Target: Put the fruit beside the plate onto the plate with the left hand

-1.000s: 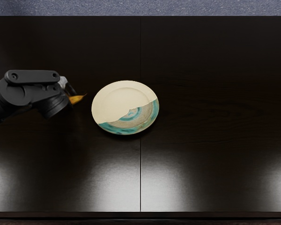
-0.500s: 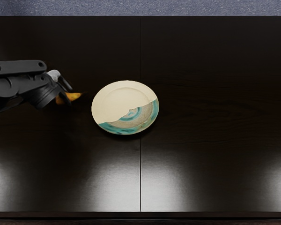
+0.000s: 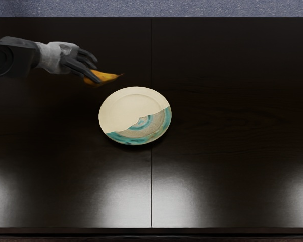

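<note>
The left robot hand (image 3: 73, 59) is reaching in from the left and gripping the orange fruit (image 3: 105, 77) with its dark fingers (image 3: 86, 69) closed over the near end. Most of the fruit is sticking out beyond the fingertips, on the side facing the plate (image 3: 122, 107). The fruit appears to be hanging clear of the desk (image 3: 232, 151), though the dark surface is giving no shadow to confirm it. The plate is lying ahead of and below the robot hand, close to the fruit's tip but not under it.

The hold is looking shallow, so the fruit could be pivoting or slipping out during the carry. Opening the fingers here would be dropping it short, on the desk beside the rim. Descending too low could be knocking the rim and shoving the plate away.
</note>
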Motion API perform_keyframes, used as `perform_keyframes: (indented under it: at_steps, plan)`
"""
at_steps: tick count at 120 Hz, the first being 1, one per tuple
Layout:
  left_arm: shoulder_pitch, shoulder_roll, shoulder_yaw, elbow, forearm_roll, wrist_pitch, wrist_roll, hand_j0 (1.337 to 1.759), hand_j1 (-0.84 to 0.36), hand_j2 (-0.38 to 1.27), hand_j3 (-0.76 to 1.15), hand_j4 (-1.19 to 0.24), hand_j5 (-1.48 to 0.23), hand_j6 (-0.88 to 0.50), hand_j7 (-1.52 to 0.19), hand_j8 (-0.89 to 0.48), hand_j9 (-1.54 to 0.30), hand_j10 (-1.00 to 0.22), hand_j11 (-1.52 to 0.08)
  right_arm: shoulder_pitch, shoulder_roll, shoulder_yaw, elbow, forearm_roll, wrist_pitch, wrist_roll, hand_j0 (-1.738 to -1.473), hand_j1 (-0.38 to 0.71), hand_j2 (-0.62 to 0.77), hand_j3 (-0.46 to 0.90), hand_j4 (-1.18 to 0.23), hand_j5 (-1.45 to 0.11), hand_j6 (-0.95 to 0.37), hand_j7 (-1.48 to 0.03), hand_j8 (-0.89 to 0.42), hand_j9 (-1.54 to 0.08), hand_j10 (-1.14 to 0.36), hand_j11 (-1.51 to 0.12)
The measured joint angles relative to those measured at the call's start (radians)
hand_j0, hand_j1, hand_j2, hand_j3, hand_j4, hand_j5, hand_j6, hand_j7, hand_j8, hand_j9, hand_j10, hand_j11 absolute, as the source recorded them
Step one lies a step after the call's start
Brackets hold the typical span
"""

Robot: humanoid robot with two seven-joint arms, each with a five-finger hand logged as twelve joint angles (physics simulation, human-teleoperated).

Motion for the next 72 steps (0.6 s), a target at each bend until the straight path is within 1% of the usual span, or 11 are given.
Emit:
perform_keyframes:
  at_steps: [4, 7, 13, 47, 52, 58, 72]
  plan:
    - [0.000, -0.015, -0.015, 0.000, -0.006, -0.018, 0.000, 1.655, -0.35, 0.75, 0.00, -0.87, -1.13, -0.73, -1.13, -0.53, -1.13, -0.69, -1.15, 0.000, 0.000, 0.000, 0.000, 0.000, 0.000, 0.000, -1.658, -0.34, 0.00, 0.00, -0.01, -0.01, -0.01, -0.01, -0.01, -0.01, -0.01, -0.01]
    - [0.000, -0.028, -0.023, 0.000, -0.008, -0.028, 0.000, 1.655, -0.35, 0.73, 0.00, -0.87, -1.13, -0.74, -1.13, -0.53, -1.13, -0.69, -1.15, 0.000, 0.000, 0.000, 0.000, 0.000, 0.000, 0.000, -1.658, -0.34, 0.00, 0.00, -0.01, -0.01, -0.01, -0.01, -0.01, -0.01, -0.01, -0.01]
    - [0.000, -0.041, -0.034, 0.001, -0.013, -0.043, 0.000, 1.655, -0.37, 0.75, 0.00, -0.86, -1.14, -0.73, -1.14, -0.51, -1.13, -0.67, -1.15, 0.000, 0.000, 0.000, 0.000, 0.000, 0.000, 0.000, -1.658, -0.34, 0.00, 0.00, -0.01, -0.01, -0.01, -0.01, -0.01, -0.01, -0.01, -0.01]
    - [0.005, -0.055, -0.050, 0.004, -0.015, -0.064, 0.000, 1.654, -0.30, 0.63, 0.00, -0.87, -1.13, -0.76, -1.14, -0.56, -1.14, -0.70, -1.16, 0.000, 0.000, 0.000, 0.000, 0.000, 0.000, 0.000, -1.658, -0.34, 0.00, 0.00, -0.01, -0.01, -0.01, -0.01, -0.01, -0.01, -0.01, -0.01]
    - [0.014, -0.063, -0.050, 0.006, -0.014, -0.064, 0.000, 1.653, -0.29, 0.61, 0.00, -0.87, -1.13, -0.77, -1.14, -0.56, -1.14, -0.71, -1.16, 0.000, 0.000, 0.000, 0.000, 0.000, 0.000, 0.000, -1.658, -0.34, 0.00, 0.00, -0.01, -0.01, -0.01, -0.01, -0.01, -0.01, -0.01, -0.01]
    - [0.028, -0.072, -0.050, 0.015, -0.015, -0.065, 0.000, 1.654, -0.30, 0.63, 0.00, -0.87, -1.14, -0.76, -1.14, -0.55, -1.14, -0.70, -1.16, 0.000, 0.000, 0.000, 0.000, 0.000, 0.000, 0.000, -1.658, -0.34, 0.00, 0.00, -0.01, -0.01, -0.01, -0.01, -0.01, -0.01, -0.01, -0.01]
    - [0.034, -0.082, -0.049, 0.029, -0.013, -0.065, 0.000, 1.653, -0.29, 0.60, 0.00, -0.87, -1.13, -0.77, -1.13, -0.57, -1.15, -0.71, -1.16, 0.000, 0.000, 0.000, 0.000, 0.000, 0.000, 0.000, -1.658, -0.34, 0.00, 0.00, -0.01, -0.01, -0.01, -0.01, -0.01, -0.01, -0.01, -0.01]
